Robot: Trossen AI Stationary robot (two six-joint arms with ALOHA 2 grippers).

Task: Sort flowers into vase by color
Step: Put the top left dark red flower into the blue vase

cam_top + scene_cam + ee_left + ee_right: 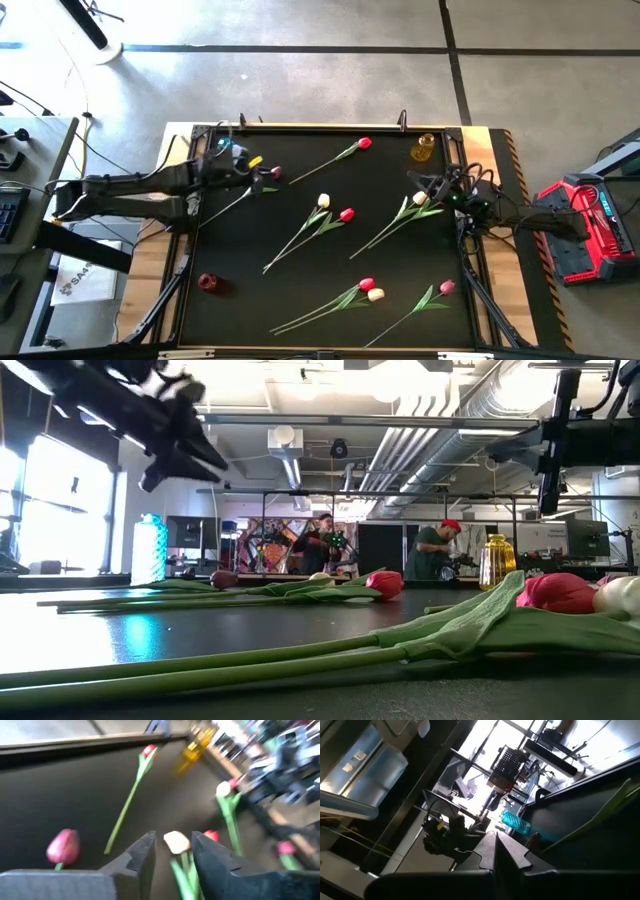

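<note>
The flowers lie scattered flat on the black mat of the table (330, 340): a red tulip (364, 143) near the far edge, a cream tulip (323, 200) and a red one (346, 214) side by side in the middle, more along the near edge, and a dark pink tulip (275, 173) close to the left side. The left gripper (262, 176) hovers just beside that pink head, its fingers (145, 851) parted a narrow way with nothing between them. A yellow vase (425, 147) stands at the far right corner and a small red vase (207, 283) near the near left corner. The right gripper (425, 186) waits by the right edge, fingers pressed together and empty. To do this pick well, I'd say the left fingers should straddle the thin stem just below the head, squarely across it, then close gently so the flower lifts without swinging.
</note>
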